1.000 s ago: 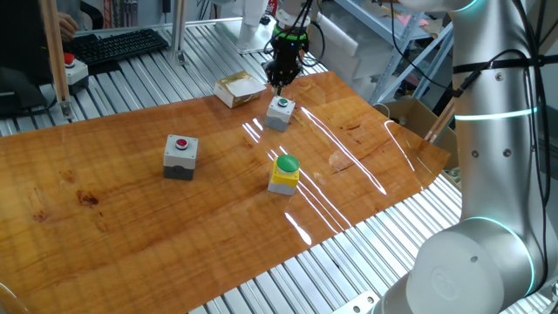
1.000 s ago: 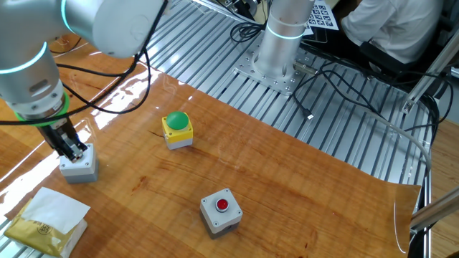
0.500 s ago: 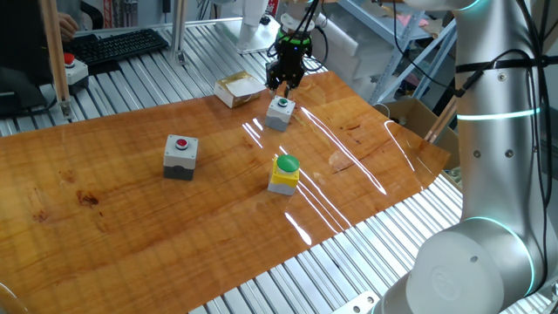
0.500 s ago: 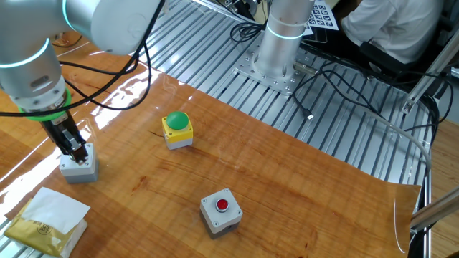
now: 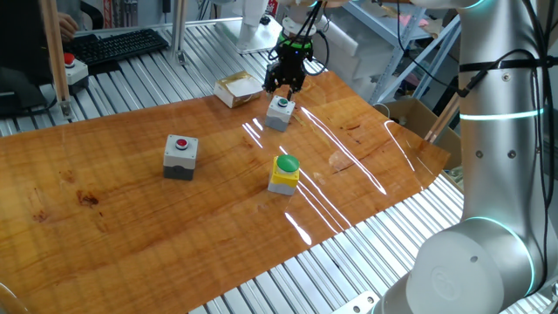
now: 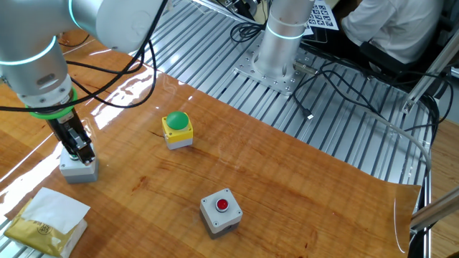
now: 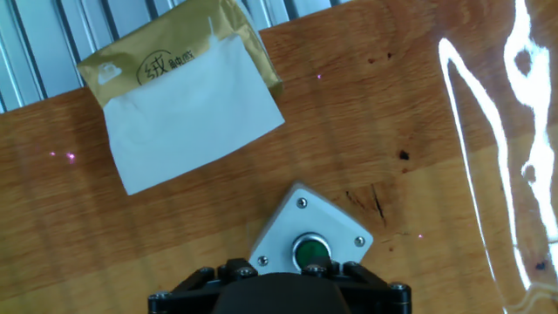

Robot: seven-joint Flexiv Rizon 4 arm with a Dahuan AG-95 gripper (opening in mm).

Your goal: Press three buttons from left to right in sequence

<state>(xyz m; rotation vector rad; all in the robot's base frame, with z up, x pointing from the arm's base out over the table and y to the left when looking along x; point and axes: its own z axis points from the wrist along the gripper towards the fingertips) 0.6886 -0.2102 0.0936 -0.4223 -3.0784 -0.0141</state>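
Observation:
Three button boxes stand on the wooden tabletop. The grey box with the red button point(image 5: 180, 155) is on the left, but at the bottom middle in the other fixed view point(image 6: 220, 210). The yellow box with the green dome point(image 5: 285, 172) point(image 6: 177, 129) is in the middle. The grey box with the small green button point(image 5: 280, 111) point(image 6: 79, 169) point(image 7: 311, 237) is furthest along. My gripper point(image 5: 284, 87) point(image 6: 81, 155) hangs just over this last box, its tips close above the top. In the hand view the small green button sits right at the gripper's dark body. The fingertips are hidden.
A yellow tissue packet point(image 5: 238, 87) point(image 6: 46, 218) point(image 7: 187, 96) lies just beyond the small-green-button box. A red mushroom button point(image 5: 70, 65) and a keyboard point(image 5: 122, 45) sit at the far left on the metal slats. The arm's base point(image 6: 283, 36) stands behind the table.
My gripper has shifted a little over the top of the small-green-button box. The boxes and the packet have not moved.

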